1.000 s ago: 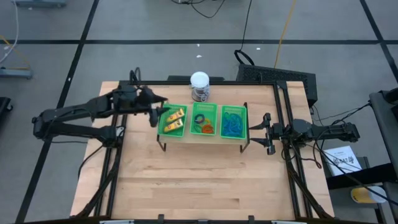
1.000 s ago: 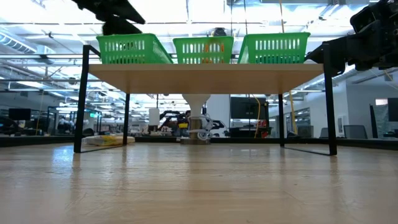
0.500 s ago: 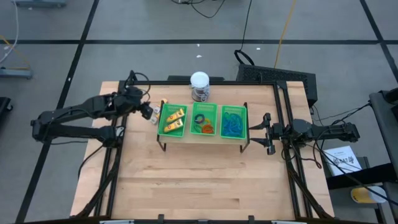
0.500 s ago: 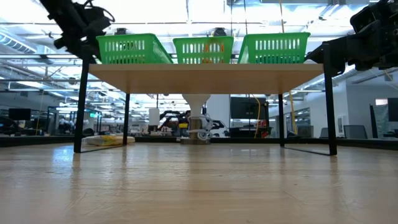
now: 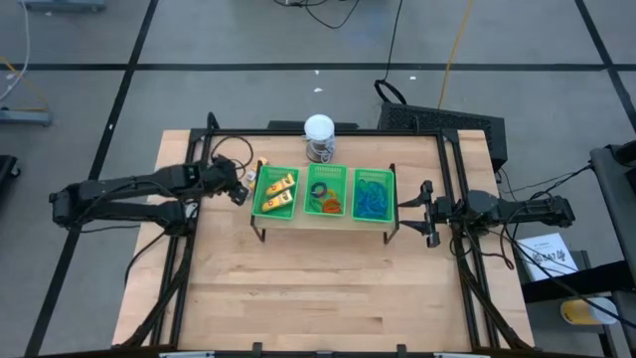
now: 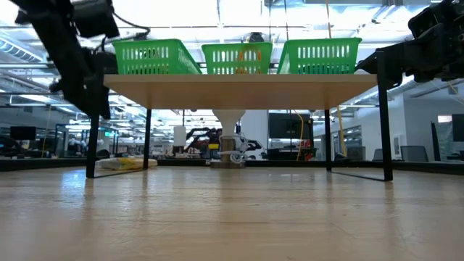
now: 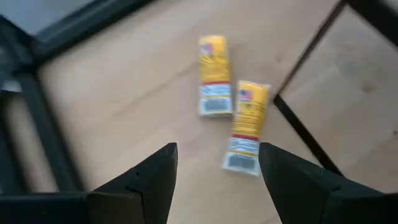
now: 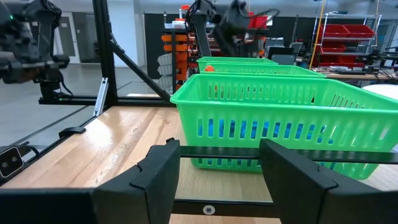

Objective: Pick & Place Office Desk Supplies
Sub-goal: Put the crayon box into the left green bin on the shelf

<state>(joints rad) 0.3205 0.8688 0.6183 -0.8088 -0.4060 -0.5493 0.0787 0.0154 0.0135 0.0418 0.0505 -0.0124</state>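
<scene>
Two yellow-and-white packets point(image 7: 214, 76) lying flat, roughly parallel, staggered | left gripper point(image 7: 214, 163) open above | right gripper point(image 8: 217, 163) open

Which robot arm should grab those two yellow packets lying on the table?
Probably the left. The left gripper hangs open right over the two yellow packets beside the shelf's leg. The right gripper waits at the far end, by the blue basket.

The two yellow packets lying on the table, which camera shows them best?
The left wrist view: both yellow packets lie in plain sight on the bare wood ahead of the open left gripper. The low view shows only a yellow smear under the shelf. The high and right wrist views don't clearly show them.
</scene>
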